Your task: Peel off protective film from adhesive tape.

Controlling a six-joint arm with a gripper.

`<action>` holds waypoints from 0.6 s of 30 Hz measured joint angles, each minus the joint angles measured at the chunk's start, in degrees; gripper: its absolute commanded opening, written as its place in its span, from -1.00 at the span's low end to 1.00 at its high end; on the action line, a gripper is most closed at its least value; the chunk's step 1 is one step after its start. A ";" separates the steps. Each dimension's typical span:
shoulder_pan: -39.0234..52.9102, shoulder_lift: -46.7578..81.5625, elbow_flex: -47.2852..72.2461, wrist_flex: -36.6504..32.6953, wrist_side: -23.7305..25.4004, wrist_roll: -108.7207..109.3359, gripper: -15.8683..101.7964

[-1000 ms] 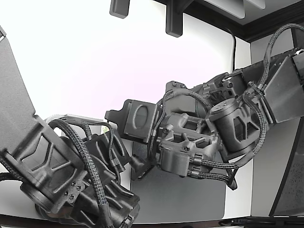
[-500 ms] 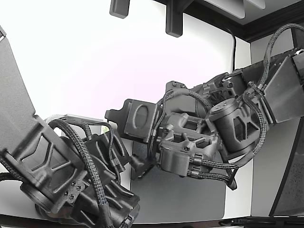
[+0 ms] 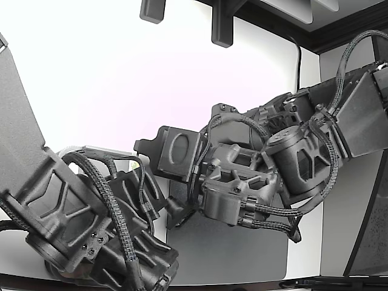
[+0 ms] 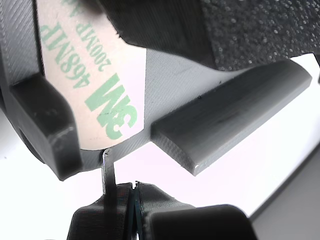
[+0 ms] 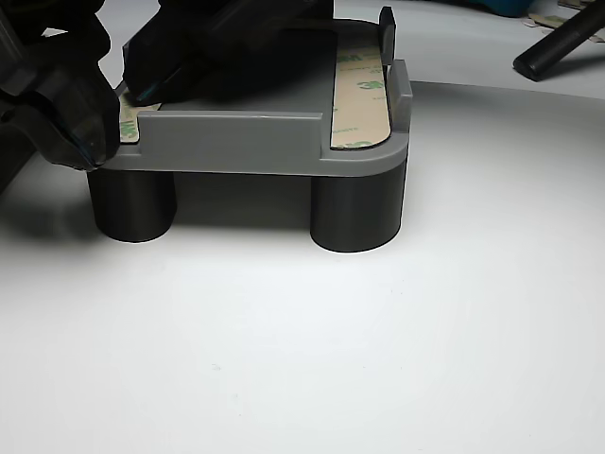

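Note:
The tan protective film [image 4: 100, 90], printed with green 3M lettering, lies on a grey plastic part [image 4: 225, 120] and takes up the upper left of the wrist view. My gripper [image 4: 134, 202] sits just off the film's rounded end with its jaws together. A thin blade-like tip [image 4: 107, 167] rises from one finger to the film's edge; I cannot tell whether it holds the film. In the other view the gripper [image 5: 95, 142] meets the near end of one film strip [image 5: 128, 125]. A second strip [image 5: 359, 90] lies along the part's [image 5: 246, 142] other side. The exterior view hides the tape behind both arms.
The grey part stands on black round legs [image 5: 357, 213] above a white table [image 5: 331, 359]. A black rod [image 5: 558, 43] lies at the back right of the other view. Two dark arms [image 3: 254, 176] [image 3: 91, 224] crowd the exterior view over a grey mat [image 3: 242, 248].

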 measured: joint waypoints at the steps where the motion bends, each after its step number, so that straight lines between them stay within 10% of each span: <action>1: 0.00 0.00 0.00 0.00 0.00 0.00 -0.90; 18: 0.00 -0.09 -0.44 0.18 0.00 0.00 -0.90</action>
